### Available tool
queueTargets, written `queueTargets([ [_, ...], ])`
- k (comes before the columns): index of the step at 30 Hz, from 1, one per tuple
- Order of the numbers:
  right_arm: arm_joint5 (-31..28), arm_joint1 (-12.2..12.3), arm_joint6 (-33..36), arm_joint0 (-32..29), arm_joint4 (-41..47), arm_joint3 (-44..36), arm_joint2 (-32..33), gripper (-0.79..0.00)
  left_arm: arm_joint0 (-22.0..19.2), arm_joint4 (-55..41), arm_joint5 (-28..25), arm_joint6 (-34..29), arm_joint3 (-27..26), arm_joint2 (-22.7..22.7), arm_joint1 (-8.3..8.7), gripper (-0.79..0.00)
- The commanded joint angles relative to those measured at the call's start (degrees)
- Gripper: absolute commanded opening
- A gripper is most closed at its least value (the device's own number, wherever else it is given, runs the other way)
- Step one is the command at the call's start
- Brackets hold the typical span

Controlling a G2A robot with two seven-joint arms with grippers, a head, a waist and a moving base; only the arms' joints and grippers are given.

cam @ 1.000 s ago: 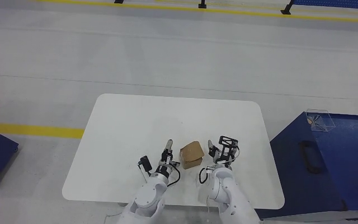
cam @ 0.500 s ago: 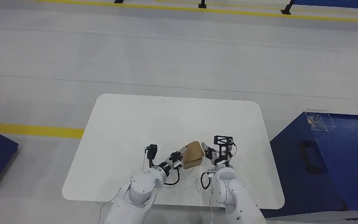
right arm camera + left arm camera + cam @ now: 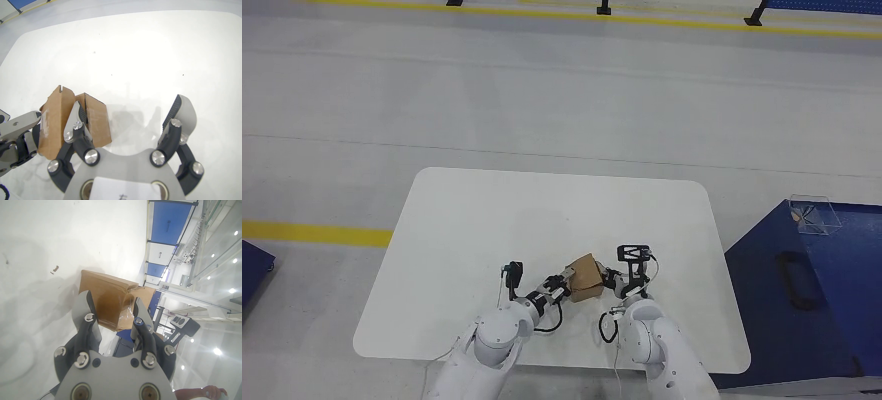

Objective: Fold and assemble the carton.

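Brown corrugated cardboard carton sits toward the near edge of the white, round-cornered counter, between my two end effectors. It is partly formed. In the right wrist view the carton shows one notched panel standing beside the main body, with a dark gap between the two. A strip of clear tape lies on the outer panel.

My left end effector is closed to a medium gap on the near end of the carton, and cardboard fills the space between its two fingers. The top view places this left end effector directly against the carton's side.

My right end effector is spread wide and holds nothing. One of its fingers lies in front of the gap between the two panels. I cannot confirm contact there. The other finger is over bare counter, well clear of the carton. In the top view the right end effector is just beside the carton, on the side opposite the left.

Small brown scraps lie on the counter near the carton.
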Motion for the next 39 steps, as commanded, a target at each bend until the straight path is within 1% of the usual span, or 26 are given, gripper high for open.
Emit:
queueTargets([
  [1,0.22,-0.02,-0.1,0.19,-0.06,0.34,-0.11,0.0,-0.05,0.58,0.1,1.03,0.24,0.55,-0.06,-0.413],
  [4,0.32,-0.03,-0.18,0.35,0.14,0.69,-0.09,0.0,-0.31,1.12,0.47,1.58,0.64,1.37,-0.14,-0.413],
  [7,0.36,-0.01,-0.11,0.43,0.19,0.87,0.01,0.0,-0.63,1.23,0.77,1.98,1.03,1.81,-0.19,-0.44],
  [10,0.47,0.03,-0.22,0.36,0.41,0.89,0.24,0.0,-0.88,1.27,0.86,2.51,1.43,2.19,-0.25,-0.446],
  [19,0.35,0.17,-1.23,-0.22,1.93,0.28,1.44,0.0,-0.94,1.08,0.8,3.04,1.46,2.65,-0.22,-0.449],
  [24,-0.8,0.25,-2.64,-1.2,3.5,-1.13,1.98,0.0,-0.94,1.15,0.99,3.06,1.5,2.96,-0.18,-0.456],
  [26,-2.33,0.32,-3.07,-1.9,4.25,-1.91,1.95,0.0,-1.03,1.21,1.08,3.34,1.63,3.15,-0.2,-0.465],
  [29,-3.87,0.52,-1.88,-2.29,3.26,-2.14,1.71,0.0,-1.16,1.17,1.11,3.38,1.76,3.32,-0.2,-0.465],
  [34,-1.83,0.44,0.35,-0.62,1.98,0.06,1.0,0.0,-0.91,0.97,0.91,3.61,1.29,3.34,-0.14,-0.462],
  [39,-0.77,0.33,1.71,0.82,2.16,1.62,0.66,0.0,0.53,1.32,-0.24,3.91,-1.0,2.79,0.19,-0.44],
])
